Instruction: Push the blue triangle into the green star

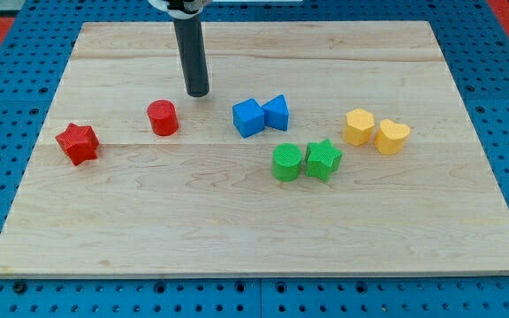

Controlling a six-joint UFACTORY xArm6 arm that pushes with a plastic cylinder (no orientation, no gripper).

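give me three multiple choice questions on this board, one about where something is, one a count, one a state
1. Where is my tip relative to the red cylinder?
A. toward the view's top and right of it
B. toward the view's bottom and left of it
C. resting on top of it

2. How many blocks lie on the board?
A. six
B. eight
C. ten

3. What is the state of the blue triangle and the green star?
A. pressed together
B. apart, with bare board between them
C. stacked

Answers:
1 A, the rod's end sits just above and right of that block.
2 B, two red, two blue, two green, two yellow.
3 B, the triangle sits beside the other blue block, above the star.
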